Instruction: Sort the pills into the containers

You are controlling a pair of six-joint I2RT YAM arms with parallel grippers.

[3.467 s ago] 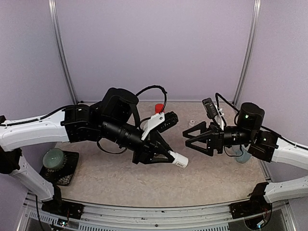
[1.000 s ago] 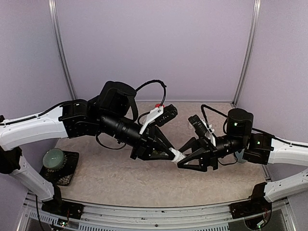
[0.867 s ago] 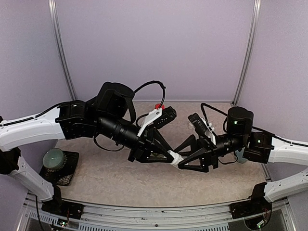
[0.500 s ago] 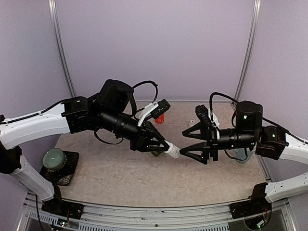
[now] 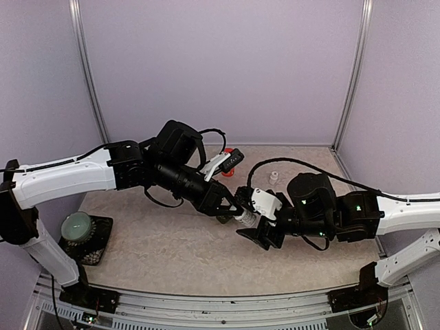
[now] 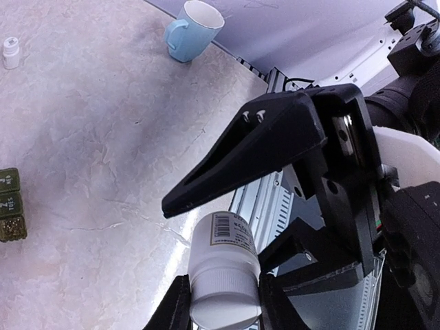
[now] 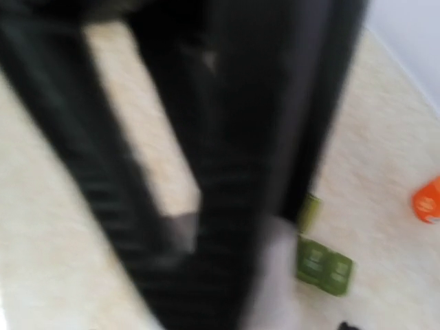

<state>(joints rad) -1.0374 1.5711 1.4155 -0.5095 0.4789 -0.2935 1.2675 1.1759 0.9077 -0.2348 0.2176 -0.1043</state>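
Both arms meet: right gripper (image 6: 214, 232) swings back in, jaws spread around the pill bottle (image 6: 223, 258) that left gripper (image 6: 225, 306) clamps. Uncapping next, probably.

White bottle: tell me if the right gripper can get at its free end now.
Probably yes. The left gripper holds the white bottle by its near end, and the right gripper's open fingers straddle the far end with nothing between.

arms (image 5: 62, 180): white links, black joints | cables (image 5: 275, 165): black | status lights (image 5: 304, 202): green
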